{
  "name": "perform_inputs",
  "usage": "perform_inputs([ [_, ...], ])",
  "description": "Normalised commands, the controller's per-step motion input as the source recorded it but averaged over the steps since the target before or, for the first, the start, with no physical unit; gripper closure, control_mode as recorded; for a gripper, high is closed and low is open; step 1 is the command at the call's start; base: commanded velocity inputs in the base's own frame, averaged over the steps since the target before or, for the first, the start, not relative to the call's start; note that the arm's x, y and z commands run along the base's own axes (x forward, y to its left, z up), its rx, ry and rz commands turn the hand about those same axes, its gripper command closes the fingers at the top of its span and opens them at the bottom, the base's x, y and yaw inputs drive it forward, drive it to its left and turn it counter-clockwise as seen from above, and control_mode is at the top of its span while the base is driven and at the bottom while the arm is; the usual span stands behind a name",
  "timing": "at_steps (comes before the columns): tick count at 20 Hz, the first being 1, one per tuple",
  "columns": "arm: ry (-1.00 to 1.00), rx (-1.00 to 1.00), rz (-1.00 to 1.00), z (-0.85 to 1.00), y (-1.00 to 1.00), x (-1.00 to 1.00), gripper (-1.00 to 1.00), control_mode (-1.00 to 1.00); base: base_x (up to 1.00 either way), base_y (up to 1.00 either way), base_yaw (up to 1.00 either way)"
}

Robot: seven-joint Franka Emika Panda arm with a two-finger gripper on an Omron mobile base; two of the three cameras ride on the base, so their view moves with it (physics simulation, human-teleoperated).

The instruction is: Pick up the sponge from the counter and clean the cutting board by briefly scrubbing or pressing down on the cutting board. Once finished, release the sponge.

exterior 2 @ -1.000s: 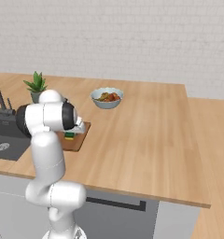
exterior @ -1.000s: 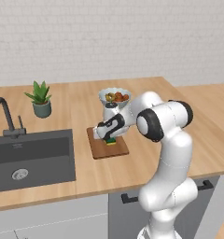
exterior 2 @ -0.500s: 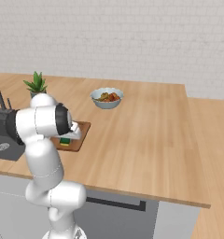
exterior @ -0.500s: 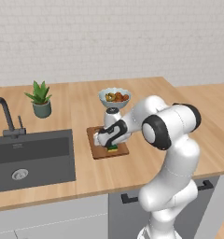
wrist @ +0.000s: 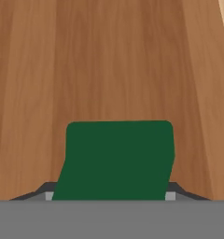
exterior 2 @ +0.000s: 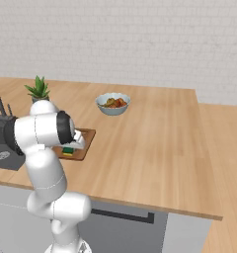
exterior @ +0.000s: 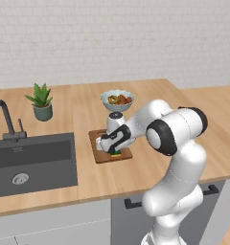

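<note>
Sponge [wrist: 117,158]: we find it clamped between the two fingertips, green scrub side facing the hand camera, low over the cutting board; in the left base view it shows as a yellow-green sliver [exterior: 116,153] under the hand.
Gripper [exterior: 115,149]: closed on the sponge; we see the dark tips flanking its lower corners.
Cutting board [exterior: 103,151]: darker brown, lying on the counter [exterior: 150,100] between the sink [exterior: 33,162] and the arm; we cannot tell whether the sponge is touching it yet.
Risk, contact: we judge that a shallow press leaves no real scrub.
Risk, force: pushing hard near the board's front edge may slide or tip it toward the sink.
Risk, release: opening too high could bounce the sponge off the board.
Neighbours: bowl [exterior: 117,100] just behind the board, plant [exterior: 40,101] well apart; we expect a wide swing to knock the bowl.
</note>
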Motion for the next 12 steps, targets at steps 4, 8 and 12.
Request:
perform_inputs([
  [4, -0.01, 0.00, 0.00, -0.42, 0.14, -0.56, 1.00, -1.00, 0.00, 0.00, 0.00],
  [8, -0.03, 0.00, 0.00, -0.35, 0.21, -0.63, 1.00, -1.00, 0.00, 0.00, 0.00],
  [12, -0.02, 0.00, 0.00, -0.24, 0.27, -0.32, 1.00, -1.00, 0.00, 0.00, 0.00],
])
